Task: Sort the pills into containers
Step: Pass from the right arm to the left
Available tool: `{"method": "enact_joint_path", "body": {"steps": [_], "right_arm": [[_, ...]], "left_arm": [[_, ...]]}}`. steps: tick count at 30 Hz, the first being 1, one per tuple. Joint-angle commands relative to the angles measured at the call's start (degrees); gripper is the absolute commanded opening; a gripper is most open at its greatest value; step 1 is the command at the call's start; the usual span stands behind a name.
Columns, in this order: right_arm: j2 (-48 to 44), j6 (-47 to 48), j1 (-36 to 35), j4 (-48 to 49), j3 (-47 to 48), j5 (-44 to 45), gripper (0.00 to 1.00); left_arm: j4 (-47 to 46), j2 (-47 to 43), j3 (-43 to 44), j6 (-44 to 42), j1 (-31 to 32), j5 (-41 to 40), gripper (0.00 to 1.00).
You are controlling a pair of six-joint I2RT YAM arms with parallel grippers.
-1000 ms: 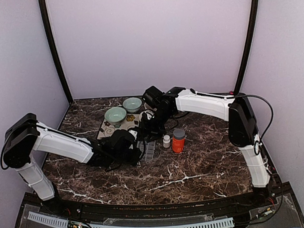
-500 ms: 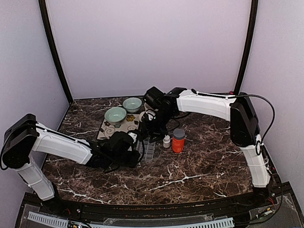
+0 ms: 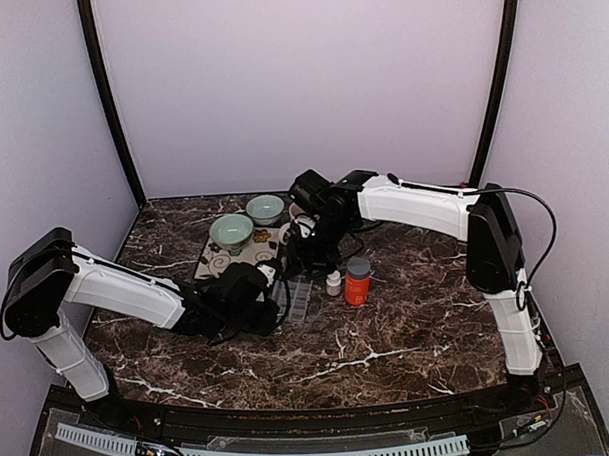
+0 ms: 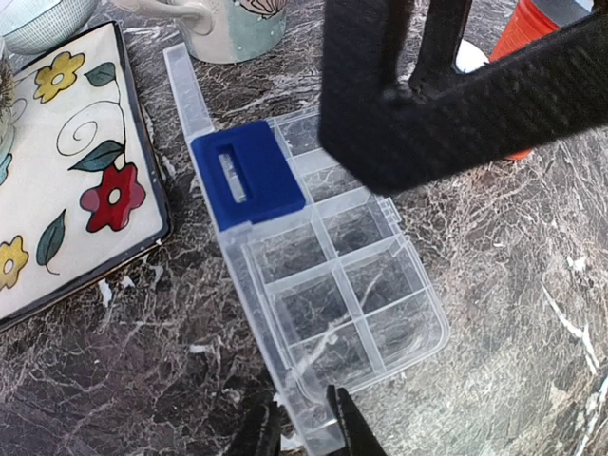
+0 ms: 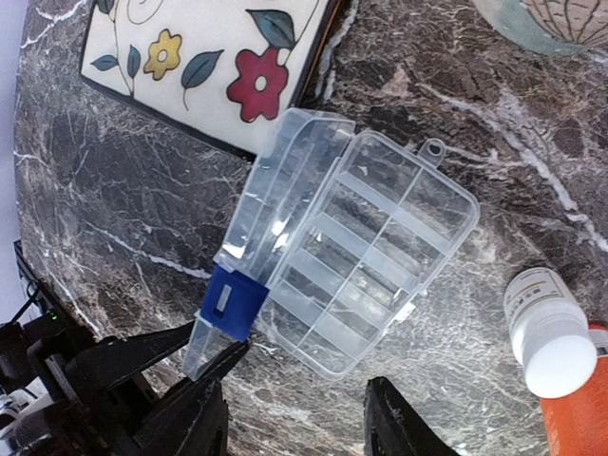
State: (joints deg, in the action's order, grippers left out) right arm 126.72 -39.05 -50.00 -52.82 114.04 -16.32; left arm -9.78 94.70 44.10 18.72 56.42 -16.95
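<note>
My left gripper [image 4: 304, 432] is pinched narrow on the near rim of the clear pill box [image 4: 332, 275], whose lid stands open; seen from above, the box lies near the middle of the marble table [image 3: 408, 324], with the floral tray [image 4: 57, 171] at its ten o'clock and the white bottle [image 5: 546, 332] and orange bottle [image 5: 575, 413] at its two o'clock; my right gripper [image 5: 294, 408] hangs over the box, jaws parted, holding nothing.
</note>
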Motion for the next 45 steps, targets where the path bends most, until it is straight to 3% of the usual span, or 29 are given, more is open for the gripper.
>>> {"method": "enact_joint_path", "body": {"steps": [1,10,29,45], "right_arm": [[-3.7,3.7,-0.7,-2.9,-0.2,5.3,0.49],[-5.6,8.3,-1.0,-4.2,-1.6,13.2,0.49],[-11.2,12.7,-1.3,-1.6,-5.4,19.4,0.49],[-15.0,18.0,-1.6,2.0,-9.7,24.5,0.49]], "left_arm": [[-0.4,-0.2,1.6,-2.0,0.1,-0.8,0.19],[-0.4,-0.8,1.3,-3.7,-0.7,-0.6,0.13],[-1.3,-3.0,0.6,-8.5,-2.4,6.7,0.00],[1.0,-6.4,-0.2,-11.9,-4.8,15.6,0.00]]}}
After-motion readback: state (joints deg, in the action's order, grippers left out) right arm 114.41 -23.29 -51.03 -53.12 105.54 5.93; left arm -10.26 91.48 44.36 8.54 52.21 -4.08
